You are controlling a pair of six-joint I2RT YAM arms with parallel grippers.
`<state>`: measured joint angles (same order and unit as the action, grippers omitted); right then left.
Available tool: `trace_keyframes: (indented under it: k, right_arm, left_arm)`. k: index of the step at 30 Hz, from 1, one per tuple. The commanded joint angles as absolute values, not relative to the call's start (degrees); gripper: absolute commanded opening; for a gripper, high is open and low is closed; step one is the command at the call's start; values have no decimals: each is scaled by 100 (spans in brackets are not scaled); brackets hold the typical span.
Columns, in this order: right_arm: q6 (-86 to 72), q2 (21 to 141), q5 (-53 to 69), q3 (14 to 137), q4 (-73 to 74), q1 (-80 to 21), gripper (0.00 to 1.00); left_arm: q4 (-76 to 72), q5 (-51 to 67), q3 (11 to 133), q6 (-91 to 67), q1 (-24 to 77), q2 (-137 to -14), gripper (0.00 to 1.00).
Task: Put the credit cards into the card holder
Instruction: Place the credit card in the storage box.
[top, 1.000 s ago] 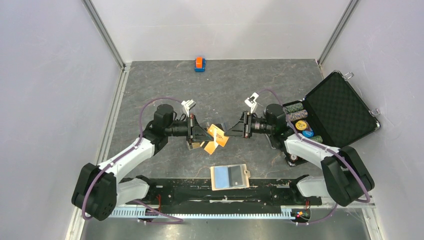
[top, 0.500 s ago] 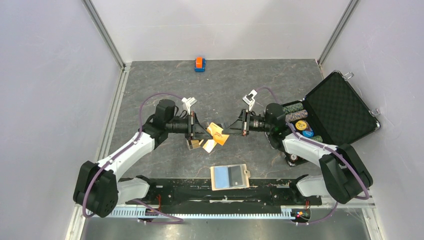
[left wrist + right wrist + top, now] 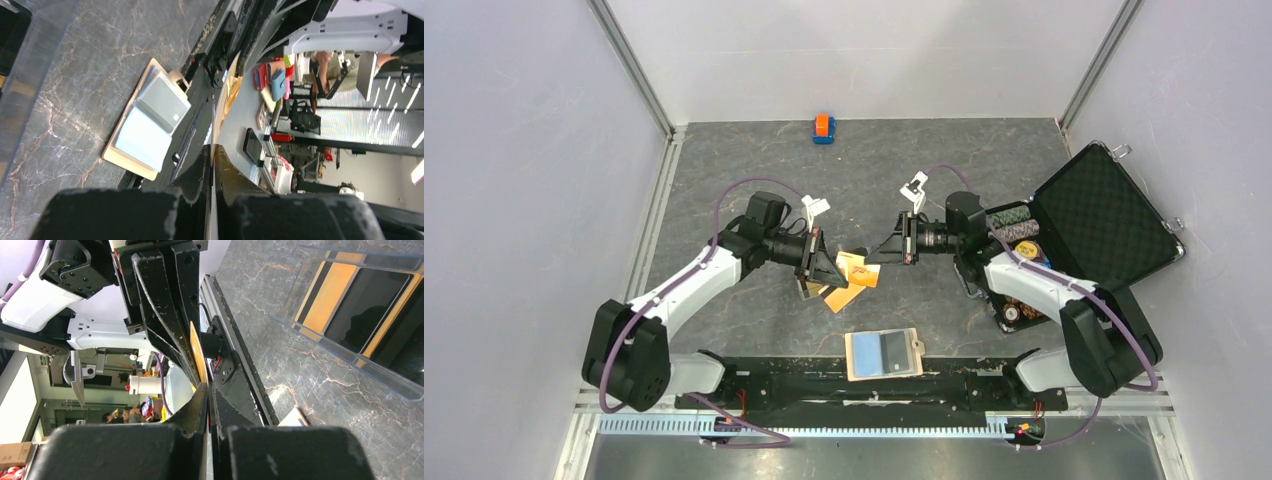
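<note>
Top external view: thin orange plastic credit cards (image 3: 855, 271) are seemingly being handed over in mid-air.
The left gripper (image 3: 823, 271) and right gripper (image 3: 875, 254) are both pinching them tight; the flat tan card holder (image 3: 913, 361) is lying apart, nearer the bases. Next, one side must let go.
</note>
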<state>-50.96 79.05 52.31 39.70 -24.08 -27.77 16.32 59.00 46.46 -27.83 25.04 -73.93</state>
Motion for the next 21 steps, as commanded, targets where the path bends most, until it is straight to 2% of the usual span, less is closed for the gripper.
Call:
trace_keyframes:
  k: [1,6,8,21]
  right_arm:
    - [-5142,8031,5172,4348,-2990,-2679,0]
    - [-5170,8175,5285,4451,-3087,-2648,0]
    - [-5172,8190,5319,4448,-3121,-2602,0]
    - [-5308,8180,5276,4436,-3313,-2273,0]
  left_arm:
    - [2882,6620,4916,-1640,2545,-7523,9]
    - [3200,6717,5013,-1420,2532,-7541,8]
    - [3230,6705,5035,-1401,2514,-7528,2]
    - [3270,6594,4974,-1380,2441,-7575,2]
